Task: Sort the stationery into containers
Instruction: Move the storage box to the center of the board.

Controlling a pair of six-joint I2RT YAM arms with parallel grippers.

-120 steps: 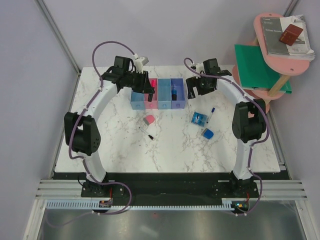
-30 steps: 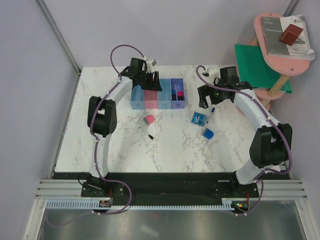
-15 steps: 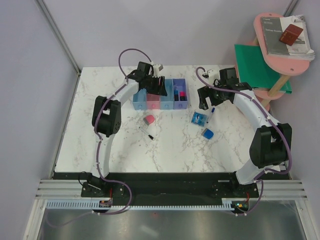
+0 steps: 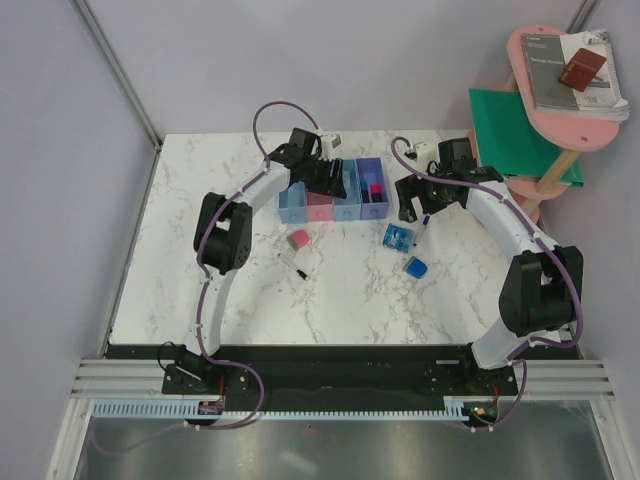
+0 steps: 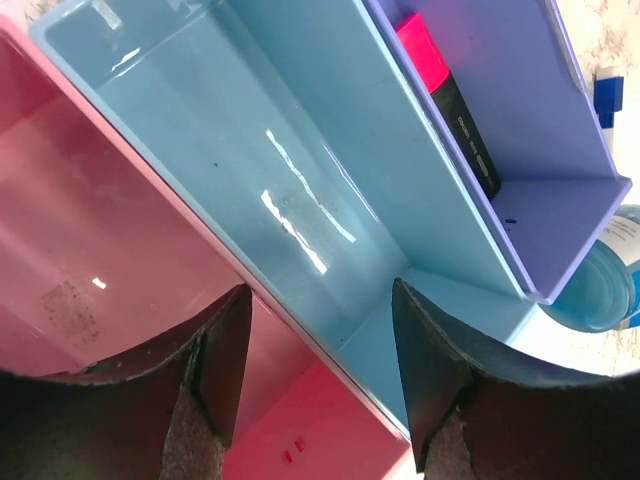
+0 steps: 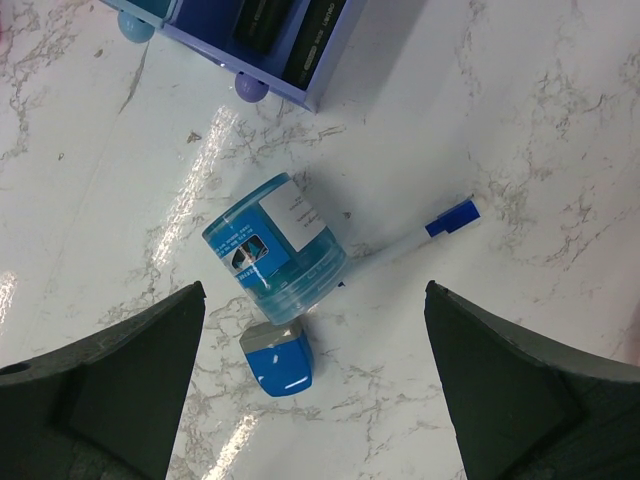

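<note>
Right gripper (image 4: 412, 207): upper right of the marble table (image 4: 350, 305). Fingers spread fully wide, nothing between them, hanging over the blue-capped white marker (image 6: 400, 245).

Marker lies flat, centre-right of the right wrist view. Its plain end is against the blue round tub (image 6: 275, 250); touching or tucked under, can't tell. Small blue block (image 6: 280, 365) sits just below the tub.

Left gripper (image 5: 318, 300): fingers partly apart, straddling the wall between pink bin (image 5: 120, 250) and light blue bin (image 5: 280, 170). No pinch on it that I can see.

Pink-tipped black marker (image 5: 445, 110) lies in the purple bin (image 5: 520, 110). Pink eraser (image 4: 297, 240) and thin black pen (image 4: 293, 265) are loose, centre-left of the table.

Judgement: marker is light, stiff, slick and round, so it will likely roll. Pinch across the barrel toward the cap end, clear of the tub. Tub looks wide and curved, a poorer hold; the block has flat sides.
</note>
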